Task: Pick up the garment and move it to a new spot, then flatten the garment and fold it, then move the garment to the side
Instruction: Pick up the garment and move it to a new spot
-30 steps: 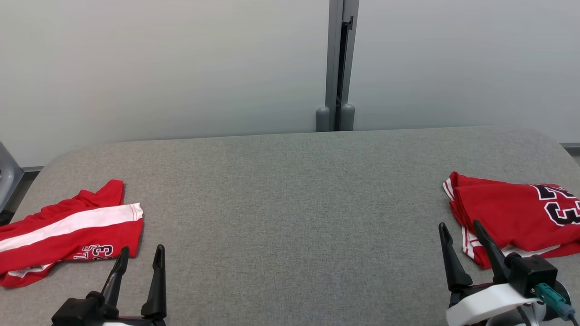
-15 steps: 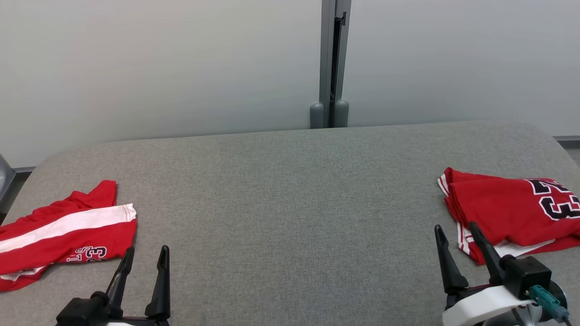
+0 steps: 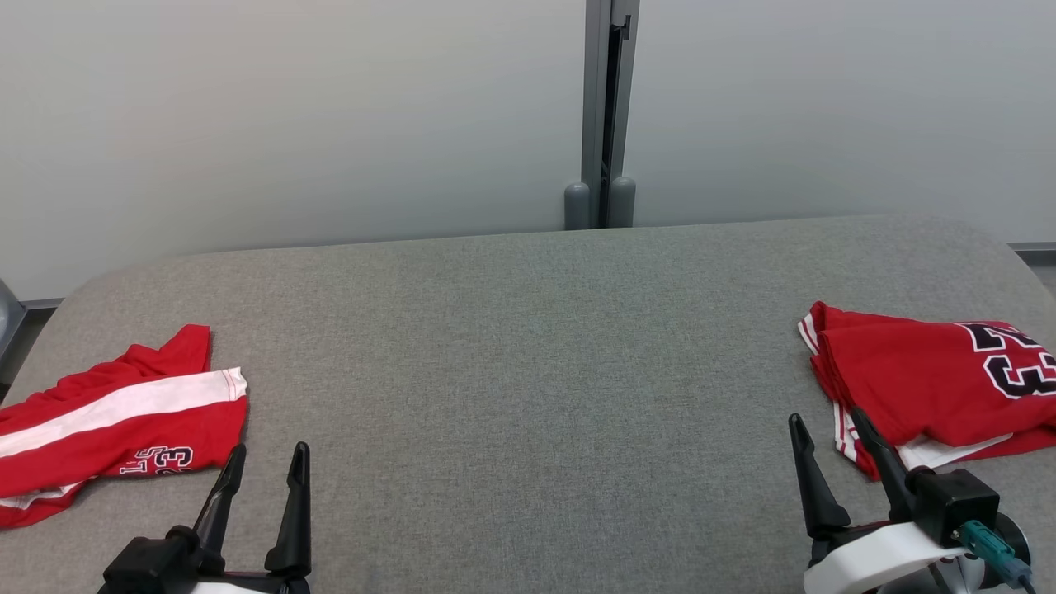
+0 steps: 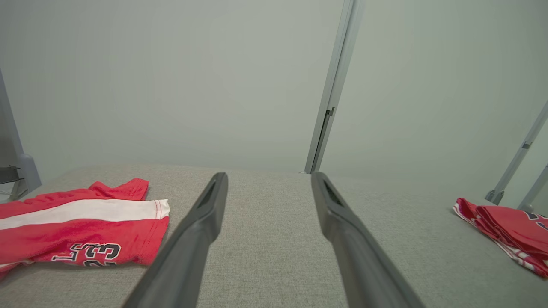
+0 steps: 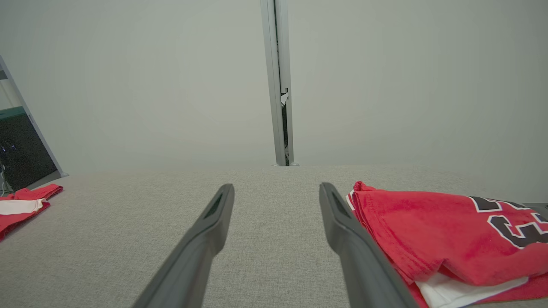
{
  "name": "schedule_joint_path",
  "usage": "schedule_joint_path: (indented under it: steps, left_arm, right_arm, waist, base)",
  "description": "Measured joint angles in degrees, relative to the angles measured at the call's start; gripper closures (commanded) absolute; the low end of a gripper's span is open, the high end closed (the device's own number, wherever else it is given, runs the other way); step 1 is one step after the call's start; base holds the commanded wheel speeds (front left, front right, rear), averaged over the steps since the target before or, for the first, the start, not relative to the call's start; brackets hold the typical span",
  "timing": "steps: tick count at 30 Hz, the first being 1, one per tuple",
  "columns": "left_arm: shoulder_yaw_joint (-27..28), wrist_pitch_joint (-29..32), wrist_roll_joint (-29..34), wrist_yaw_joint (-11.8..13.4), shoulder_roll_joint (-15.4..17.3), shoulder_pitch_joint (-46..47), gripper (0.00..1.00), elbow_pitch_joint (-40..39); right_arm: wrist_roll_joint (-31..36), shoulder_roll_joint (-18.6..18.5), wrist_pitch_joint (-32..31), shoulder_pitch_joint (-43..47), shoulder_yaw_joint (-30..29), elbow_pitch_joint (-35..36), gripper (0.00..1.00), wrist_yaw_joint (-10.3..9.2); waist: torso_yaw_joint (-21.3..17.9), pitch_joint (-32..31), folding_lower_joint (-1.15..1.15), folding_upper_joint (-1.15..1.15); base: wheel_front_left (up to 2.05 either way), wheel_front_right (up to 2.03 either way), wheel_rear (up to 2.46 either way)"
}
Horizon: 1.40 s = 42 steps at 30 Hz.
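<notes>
Here we hold our left hand (image 3: 271, 452) low over the grey bench (image 3: 528, 346), its 2 dark fingers spread wide with nothing between them. The striped garment (image 3: 115, 421), red with 1 white band and a printed number, lies rumpled on the bench just to the left of that hand, its near hem close beside the left finger but apart from it. Our right hand (image 3: 825, 419) sits at the other side of the bench, its fingers likewise spread wide and empty. The folded garment (image 3: 924, 375), red with a dark number on top and white trim at its edges, lies just to the right of it. In the head view the right finger overlaps the garment's near corner, but it is well above the cloth and does not touch it. The 2 garments lie well apart, with bare bench between them.
</notes>
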State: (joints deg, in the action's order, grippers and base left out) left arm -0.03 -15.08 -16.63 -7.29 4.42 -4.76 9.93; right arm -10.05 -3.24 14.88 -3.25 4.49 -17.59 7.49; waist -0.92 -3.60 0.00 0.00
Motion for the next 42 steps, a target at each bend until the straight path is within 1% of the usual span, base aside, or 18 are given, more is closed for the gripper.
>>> schedule_joint_path:
  steps: [6,11,17,23,34,38,42]
  left_arm:
    - [-0.11,0.00,0.00,-0.15,0.04,0.29,0.00,0.25]
    - [-0.32,0.00,0.00,-0.16,0.04,1.15,0.00,1.00]
    - [0.99,0.00,0.19,-0.15,0.70,1.67,0.00,2.38]
    - [2.75,0.00,0.09,-0.12,1.99,2.04,0.00,3.55]
    - [2.66,0.00,-0.01,0.23,2.38,2.12,0.00,4.41]
    - [2.36,0.00,-0.01,0.23,2.81,2.12,0.00,4.43]
    - [2.19,0.02,-0.09,0.23,3.21,2.15,0.00,4.42]
  right_arm:
    - [0.00,0.05,0.00,0.00,-0.04,-0.23,0.00,0.00]
    - [-0.25,0.16,-0.01,0.04,0.69,-0.46,0.00,0.00]
    - [-1.01,0.27,-0.04,-0.13,2.00,-1.09,0.00,0.00]
    - [-2.15,0.38,-0.03,-0.52,3.88,-1.89,0.00,0.00]
    - [-4.36,0.48,0.03,-1.59,6.91,-3.11,0.00,0.00]
    - [-4.58,0.51,0.03,-2.01,7.19,-3.10,0.00,0.00]
    - [-4.81,0.49,0.03,-2.02,7.38,-3.08,0.00,0.00]
  waist:
    - [0.43,0.09,0.00,0.00]
    - [2.41,0.00,0.00,0.00]
    - [6.65,-0.17,0.00,0.00]
    - [12.08,-0.12,0.00,0.00]
    - [22.08,0.00,0.00,0.00]
    - [24.15,0.04,0.00,0.00]
    - [24.49,0.25,0.00,0.00]
  base:
    - [0.00,0.00,0.00]
    - [0.00,0.00,0.00]
    - [0.00,0.00,0.00]
    - [0.00,0.00,0.00]
    - [0.00,0.00,0.00]
    - [0.00,0.00,0.00]
    - [0.00,0.00,0.00]
